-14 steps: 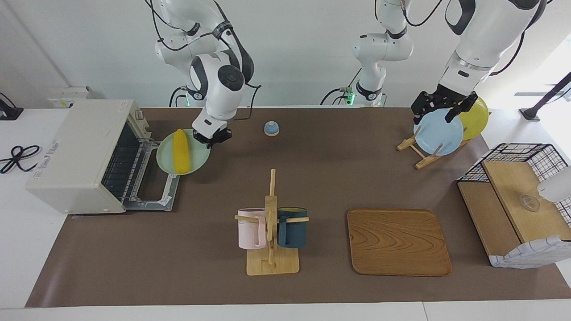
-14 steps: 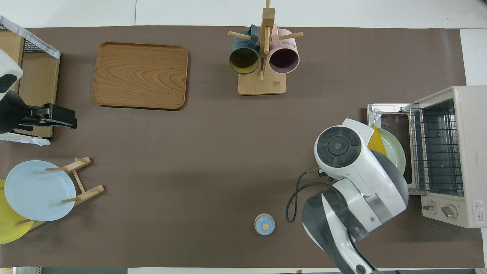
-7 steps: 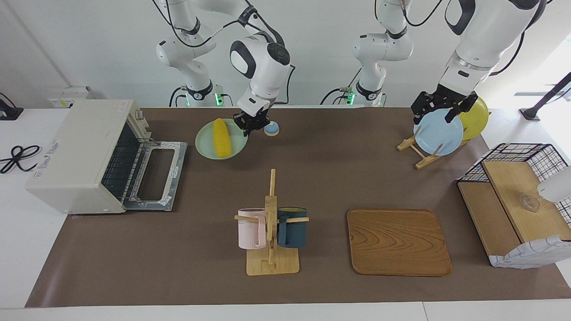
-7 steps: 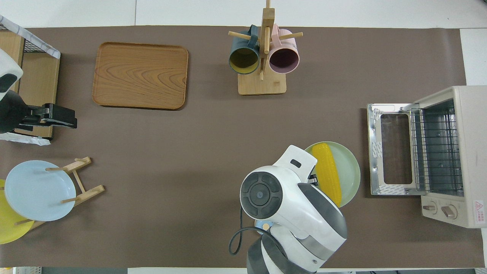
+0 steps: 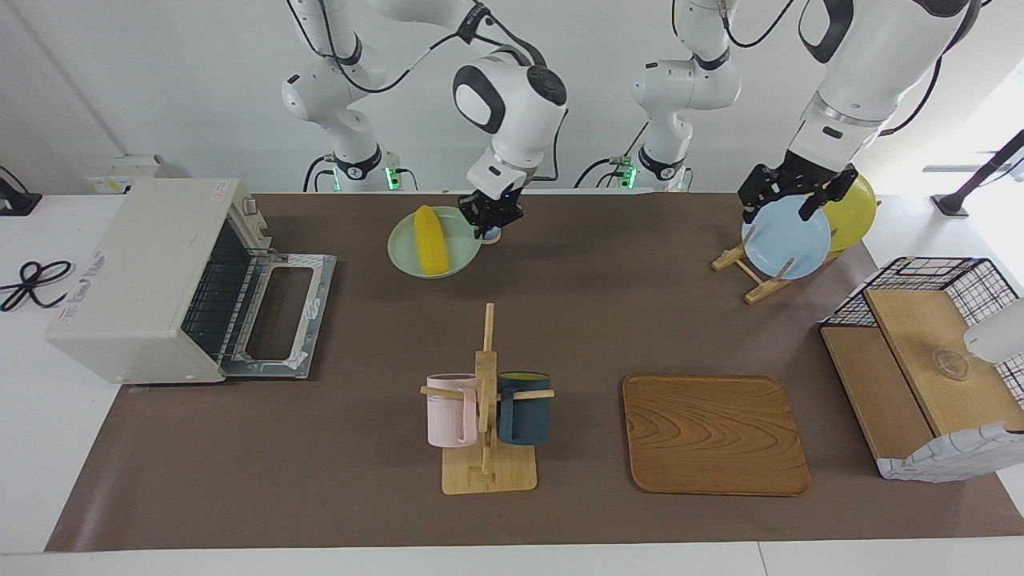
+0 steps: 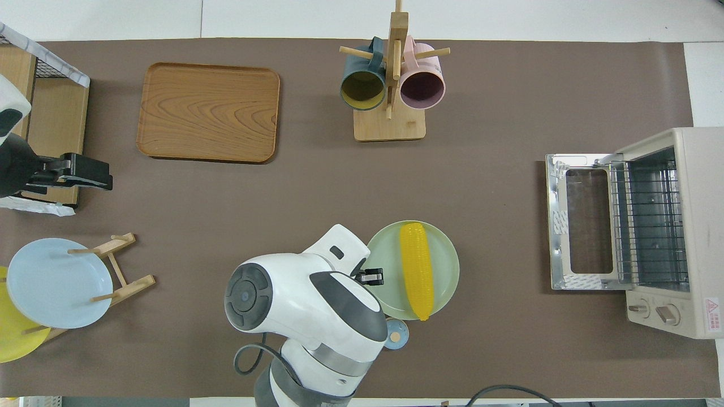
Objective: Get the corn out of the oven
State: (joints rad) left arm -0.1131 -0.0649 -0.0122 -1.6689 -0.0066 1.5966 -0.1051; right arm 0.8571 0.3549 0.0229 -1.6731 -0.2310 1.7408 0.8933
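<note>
The yellow corn lies on a pale green plate. My right gripper is shut on that plate's rim and holds it up over the mat, well clear of the oven. The off-white oven stands at the right arm's end of the table, its door folded down and its wire rack bare. My left gripper waits open above the table, off to the side of the blue plate in the rack.
A small blue bell sits partly under the held plate. A mug tree with two mugs and a wooden tray lie farther from the robots. A wire basket stands at the left arm's end.
The right arm has carried the plate with the corn away from the oven door toward the middle of the table. The left arm has not moved.
</note>
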